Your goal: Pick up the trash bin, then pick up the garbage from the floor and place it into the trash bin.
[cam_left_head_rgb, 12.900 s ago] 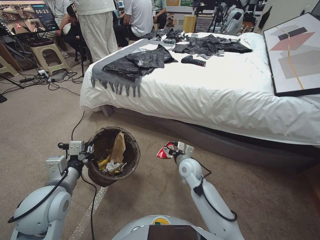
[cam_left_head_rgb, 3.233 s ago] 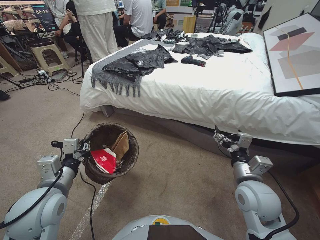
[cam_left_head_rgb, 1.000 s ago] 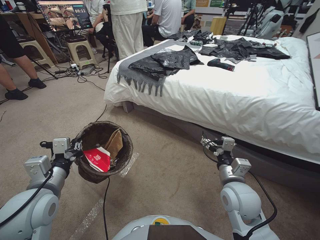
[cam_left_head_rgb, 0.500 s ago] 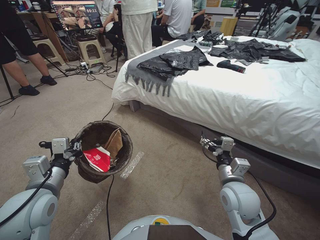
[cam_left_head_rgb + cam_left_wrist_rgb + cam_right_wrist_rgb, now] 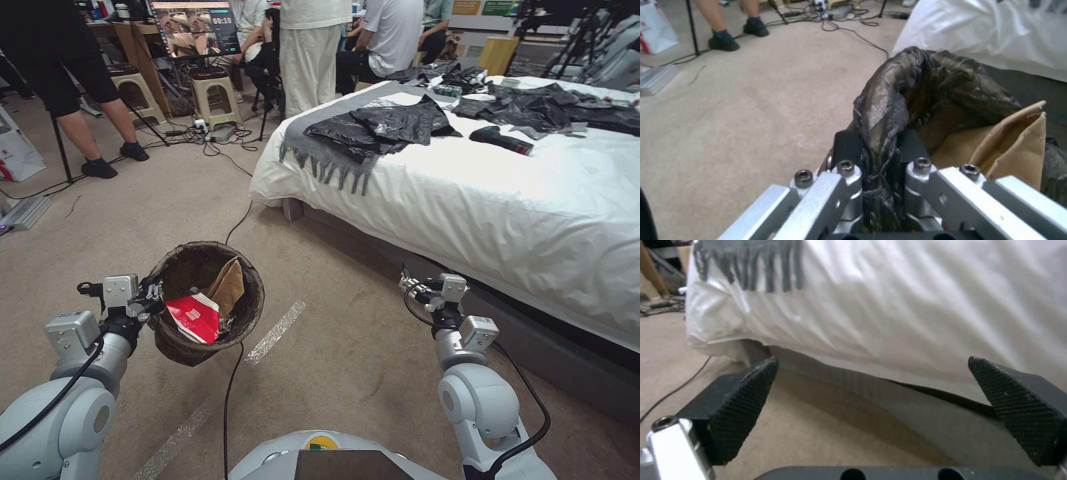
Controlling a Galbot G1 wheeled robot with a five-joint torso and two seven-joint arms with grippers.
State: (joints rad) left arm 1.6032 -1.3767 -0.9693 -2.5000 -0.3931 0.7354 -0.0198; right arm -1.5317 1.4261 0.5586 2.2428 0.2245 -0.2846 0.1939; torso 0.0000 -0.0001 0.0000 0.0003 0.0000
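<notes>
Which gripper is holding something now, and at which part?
The left gripper holds the trash bin by its bag-covered rim. The right gripper is open and holds nothing.

Liner bag [image 5: 889,110] hides trash bin [image 5: 175,347] wall; bed [image 5: 467,200] cut off at edge.

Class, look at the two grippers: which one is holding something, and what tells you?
The left gripper: its fingers pinch the trash bin by its liner rim. The right gripper is open, nothing between its pads, near the bed.

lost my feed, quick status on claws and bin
Left claw shut on trash bin rim, bin off the floor. Right claw open, empty, by bed. Nothing blocking.
</notes>
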